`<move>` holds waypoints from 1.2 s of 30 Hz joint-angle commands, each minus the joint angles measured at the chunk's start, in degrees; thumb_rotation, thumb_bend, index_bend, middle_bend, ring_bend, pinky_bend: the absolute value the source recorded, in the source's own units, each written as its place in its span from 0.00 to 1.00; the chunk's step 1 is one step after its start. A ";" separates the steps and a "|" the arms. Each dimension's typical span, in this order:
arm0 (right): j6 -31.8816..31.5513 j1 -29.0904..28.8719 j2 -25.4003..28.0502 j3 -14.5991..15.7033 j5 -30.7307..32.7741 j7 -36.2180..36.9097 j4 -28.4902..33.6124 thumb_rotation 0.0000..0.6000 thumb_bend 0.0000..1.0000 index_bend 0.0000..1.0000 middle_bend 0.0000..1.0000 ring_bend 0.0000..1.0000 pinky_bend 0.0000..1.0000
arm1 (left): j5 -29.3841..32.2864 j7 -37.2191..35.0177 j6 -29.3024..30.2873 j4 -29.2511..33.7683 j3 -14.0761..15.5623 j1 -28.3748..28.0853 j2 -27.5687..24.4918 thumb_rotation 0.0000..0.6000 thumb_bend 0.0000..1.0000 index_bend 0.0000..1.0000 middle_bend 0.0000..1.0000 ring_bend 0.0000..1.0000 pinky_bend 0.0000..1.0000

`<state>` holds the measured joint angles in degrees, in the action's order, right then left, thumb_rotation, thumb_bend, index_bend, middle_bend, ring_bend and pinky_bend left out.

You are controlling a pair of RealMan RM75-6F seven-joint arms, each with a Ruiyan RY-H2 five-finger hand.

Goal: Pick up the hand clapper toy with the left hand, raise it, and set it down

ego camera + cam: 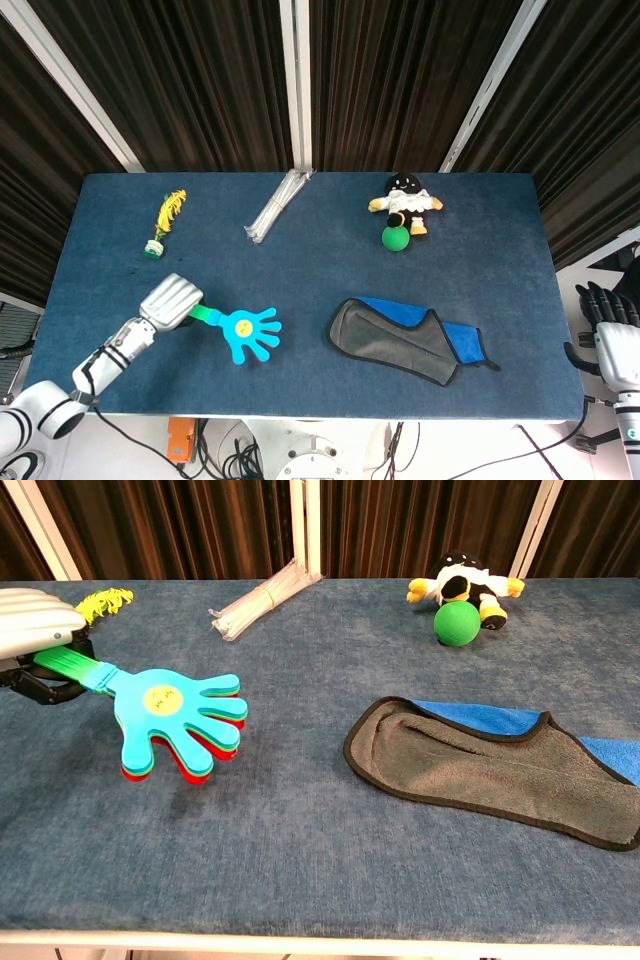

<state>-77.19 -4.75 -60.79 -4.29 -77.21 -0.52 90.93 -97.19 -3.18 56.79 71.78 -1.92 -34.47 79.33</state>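
At front-left of the desk [300, 300] we see the left robot hand [170, 300] gripping the clapper toy [245, 332] by its handle, palms a little above cloth. Right robot hand [607, 305] off-desk, prob. holding nothing.

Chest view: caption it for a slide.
Left hand grips the green handle of the layered plastic hand clapper toy low over the blue table.

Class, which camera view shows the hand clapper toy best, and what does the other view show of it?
The chest view: the hand clapper toy is close and large, with stacked blue, green and red layers, a yellow disc and a green handle held by the left robot hand. The head view shows the whole toy from above, small, only its blue face.
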 commanded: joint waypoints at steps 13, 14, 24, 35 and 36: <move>0.43 -0.06 -0.26 0.21 -0.01 0.12 -0.23 1.00 0.25 0.00 0.00 0.00 0.00 | 19.75 -36.01 4.14 8.48 -6.83 4.39 3.27 1.00 0.62 1.00 1.00 1.00 1.00; 0.47 -0.05 -0.28 0.24 0.03 0.06 -0.26 1.00 0.25 0.00 0.00 0.00 0.00 | 19.98 -33.41 4.59 7.67 -6.57 4.52 4.25 1.00 0.62 1.00 1.00 1.00 1.00; 1.07 -0.12 -0.47 0.19 0.58 0.59 -0.86 1.00 0.25 0.00 0.00 0.00 0.00 | 22.83 -9.82 -1.08 1.86 -2.98 2.28 9.76 1.00 0.58 1.00 1.00 1.00 1.00; 1.09 0.01 -0.46 0.07 0.58 1.96 -1.84 1.00 0.25 0.00 0.00 0.00 0.00 | 28.05 6.65 -3.57 4.73 -3.90 -0.06 9.88 0.61 0.29 0.14 0.34 0.35 0.49; 1.06 0.02 -0.48 0.08 0.53 2.03 -1.88 1.00 0.25 0.00 0.00 0.00 0.00 | 27.41 7.16 -2.63 4.93 -4.02 -0.04 9.92 0.55 0.28 0.06 0.21 0.23 0.36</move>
<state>-76.12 -4.74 -61.26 -4.21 -76.68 1.51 89.06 -69.90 2.49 53.39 75.94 -5.67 -34.02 89.06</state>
